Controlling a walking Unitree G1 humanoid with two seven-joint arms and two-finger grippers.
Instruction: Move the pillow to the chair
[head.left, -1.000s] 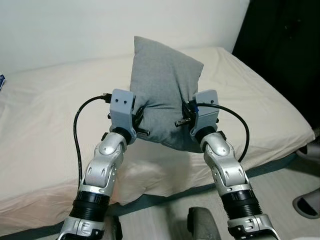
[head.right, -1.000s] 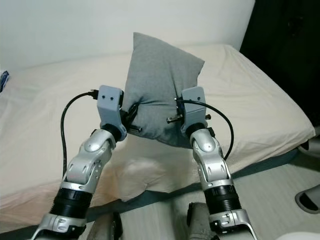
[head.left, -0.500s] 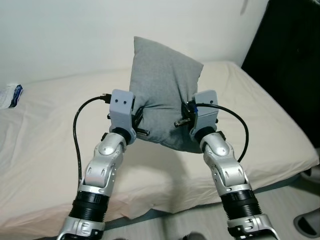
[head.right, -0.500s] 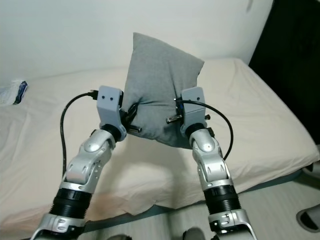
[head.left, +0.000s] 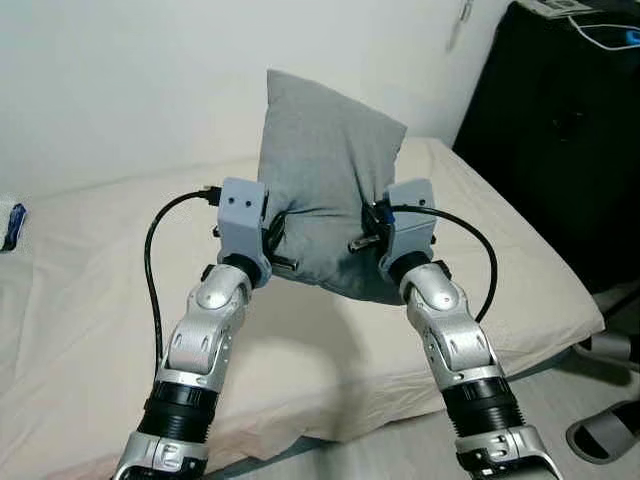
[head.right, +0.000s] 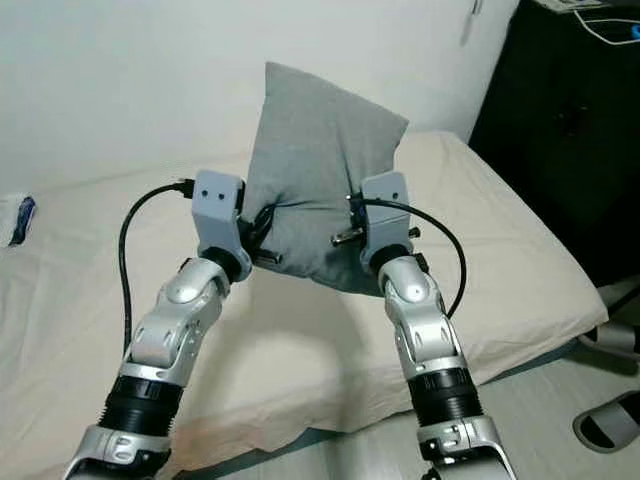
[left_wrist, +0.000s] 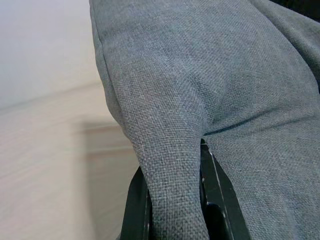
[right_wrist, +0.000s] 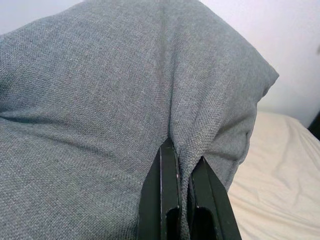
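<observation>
Left end effector (left_wrist: 172, 200) and right end effector (right_wrist: 182, 187) pinching plump grey woven pillow (head.left: 330, 190), upright above bed (head.left: 90, 300)

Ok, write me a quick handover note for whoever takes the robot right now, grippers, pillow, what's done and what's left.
Left gripper: shut on a fold of the grey pillow, on its left side.
Right gripper: shut on a fold on the pillow's right side.
Pillow: held upright in the air between both arms, over the beige bed, off the sheet.
Around: a dark cabinet stands to the right of the bed, and a slipper lies on the floor at lower right. No chair can be seen from here.
Done: pillow picked up.
Left: find the chair, carry the pillow there, set it down, open both grippers.
</observation>
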